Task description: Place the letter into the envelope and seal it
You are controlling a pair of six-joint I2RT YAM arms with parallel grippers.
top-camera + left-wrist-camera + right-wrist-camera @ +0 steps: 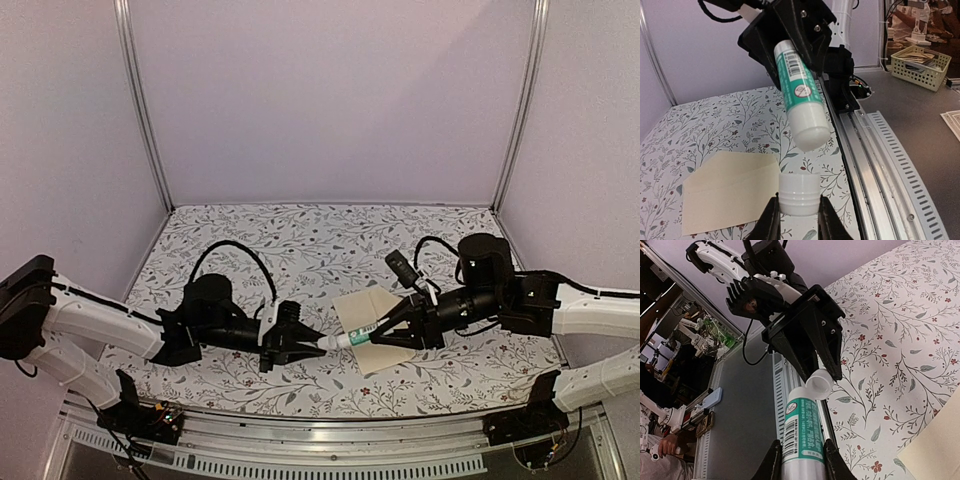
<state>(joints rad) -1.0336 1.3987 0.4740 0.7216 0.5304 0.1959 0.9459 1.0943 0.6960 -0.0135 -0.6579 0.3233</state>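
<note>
I see the plain cream paper envelope (358, 306) lying flat on the floral-patterned table cover (300, 240), partly under my right arm. Above it, my right gripper (368, 336) is clamped on a green-and-white glue stick (799, 92) — my left gripper (798, 212) pinches its small white plastic cap (798, 194), just off the stick's bare tip.

The glue stick (801, 97) wears a green label with a barcode (792, 65) and a round prohibition sign (800, 91); its small print is unreadable.
</note>
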